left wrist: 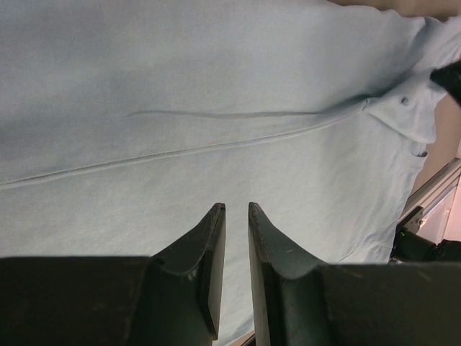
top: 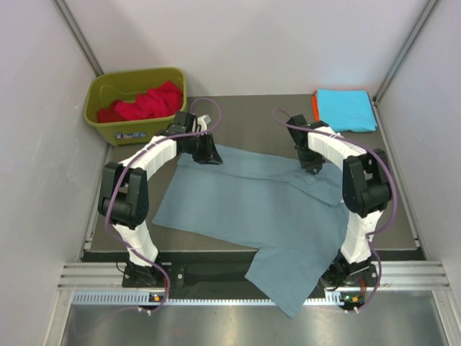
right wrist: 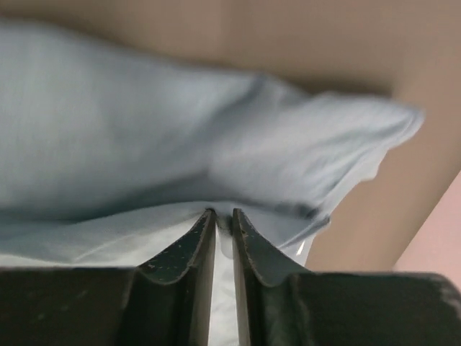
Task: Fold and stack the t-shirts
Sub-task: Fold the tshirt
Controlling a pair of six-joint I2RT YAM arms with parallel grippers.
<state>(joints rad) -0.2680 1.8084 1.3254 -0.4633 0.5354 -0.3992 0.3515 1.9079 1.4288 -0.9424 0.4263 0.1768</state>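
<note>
A grey-blue t-shirt (top: 252, 209) lies spread across the table, and its lower part hangs over the near edge. My left gripper (top: 209, 156) is at its far left corner. In the left wrist view the jaws (left wrist: 236, 207) stand a narrow gap apart with pale cloth (left wrist: 180, 86) filling the gap. At the shirt's far right edge, my right gripper (top: 312, 166) pinches a raised fold of the cloth (right wrist: 144, 130) at its tips (right wrist: 223, 213). A folded cyan t-shirt (top: 346, 109) lies on an orange one (top: 315, 107) at the back right. A red t-shirt (top: 148, 101) sits crumpled in the bin.
The olive-green bin (top: 108, 126) stands at the back left, just behind the left arm. Grey walls close in both sides. A metal rail (top: 230, 277) runs along the table's near edge between the arm bases.
</note>
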